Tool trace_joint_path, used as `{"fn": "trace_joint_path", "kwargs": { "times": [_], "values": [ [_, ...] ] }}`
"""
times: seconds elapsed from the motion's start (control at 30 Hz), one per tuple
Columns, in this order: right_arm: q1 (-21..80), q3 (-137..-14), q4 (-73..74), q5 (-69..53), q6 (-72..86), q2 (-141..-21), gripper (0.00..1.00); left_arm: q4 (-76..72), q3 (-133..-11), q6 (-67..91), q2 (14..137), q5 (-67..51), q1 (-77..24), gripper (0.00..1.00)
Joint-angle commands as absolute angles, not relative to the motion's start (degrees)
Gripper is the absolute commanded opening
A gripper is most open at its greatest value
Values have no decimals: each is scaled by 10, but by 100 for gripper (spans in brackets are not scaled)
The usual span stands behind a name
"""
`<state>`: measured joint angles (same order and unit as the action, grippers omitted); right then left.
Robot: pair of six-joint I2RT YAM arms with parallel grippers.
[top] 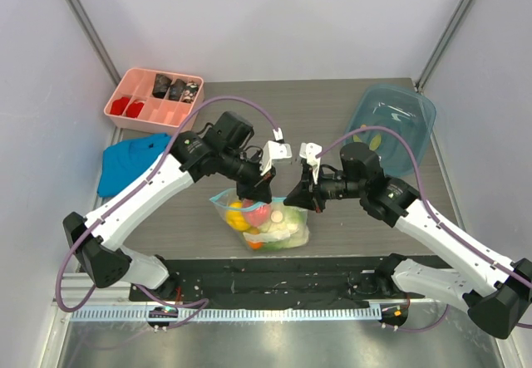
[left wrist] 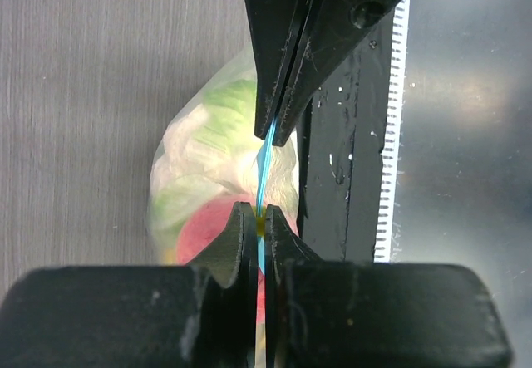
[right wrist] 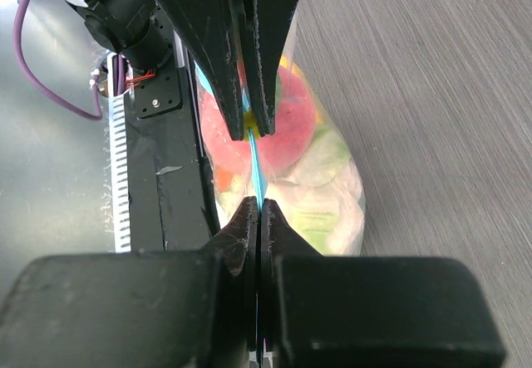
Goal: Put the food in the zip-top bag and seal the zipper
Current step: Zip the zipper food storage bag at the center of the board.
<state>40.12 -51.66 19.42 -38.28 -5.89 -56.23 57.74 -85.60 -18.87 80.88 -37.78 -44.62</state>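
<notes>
While gripping the zipper (left wrist: pixel 263 169) with left pincer (left wrist: pixel 259 223) and right pincer (right wrist: pixel 258 214), both clamped shut on it, sealing the zip-top bag (top: pixel 264 228), food (right wrist: pixel 291 115) inside, near the front of the tabletop (top: pixel 332 102). Next, likely: press along remaining strip.

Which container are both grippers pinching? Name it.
The clear zip-top bag, near centre: the left gripper and right gripper are shut on its blue zipper. The pink tray and teal bowl sit far back, untouched.
</notes>
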Motion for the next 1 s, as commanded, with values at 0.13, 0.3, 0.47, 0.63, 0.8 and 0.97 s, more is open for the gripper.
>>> {"fn": "trace_joint_path", "kwargs": {
  "times": [0.13, 0.3, 0.47, 0.63, 0.8, 0.97],
  "values": [
    [403, -529, 178, -365, -66, -540, 1, 633, -867, -222, 797, -364, -439, 0],
    [401, -521, 190, -350, -76, -524, 1, 674, -869, -258, 788, -351, -414, 0],
    [388, -511, 203, -350, -80, -510, 1, 726, -867, -299, 776, -331, -396, 0],
    [371, -503, 222, -351, -97, -498, 1, 755, -862, -333, 766, -320, -372, 0],
    [340, -501, 250, -362, -116, -486, 1, 776, -839, -358, 752, -310, -346, 0],
    [310, -502, 279, -373, -138, -477, 1, 785, -818, -383, 737, -302, -324, 0]
  ]
}}
